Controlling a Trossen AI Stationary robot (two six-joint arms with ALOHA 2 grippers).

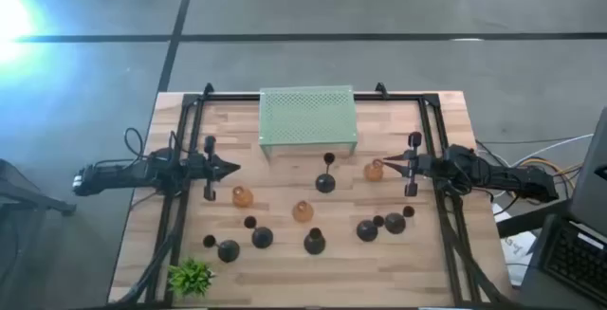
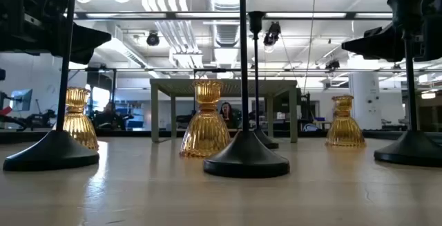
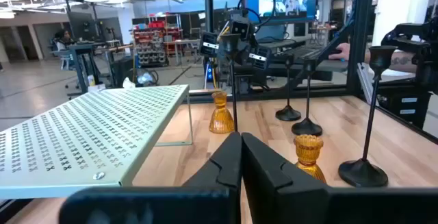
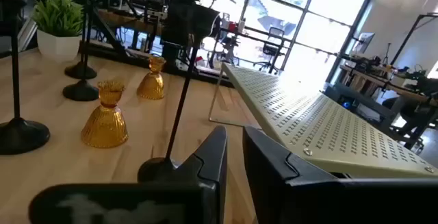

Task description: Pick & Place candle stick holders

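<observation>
The left end effector (image 1: 228,169) is hovering over the left side of the light wooden table (image 1: 427,253), its two dark fingers pressed together and holding nothing. The right end effector (image 1: 389,165) is hovering over the right side, pointing inward, its fingers showing only a narrow gap in the right wrist view and gripping nothing.

Just beside the right tip, an amber ribbed glass candle holder (image 1: 374,171) is standing on the table, apart from the fingers. Two more amber glass holders are standing near the middle: one (image 1: 244,196) close below the left tip, another (image 1: 303,211) farther toward the front edge.

A tall thin black stem holder on a round base (image 1: 325,181) is standing between the two arms, just in front of the mint-green perforated metal stand (image 1: 307,116) that is sitting at the back centre. The remaining dark holders are gathering in two loose groups near the front: some (image 1: 262,238) left of centre, others (image 1: 395,222) to the right.

A small leafy green plant (image 1: 191,276) is sitting at the front left corner.
</observation>
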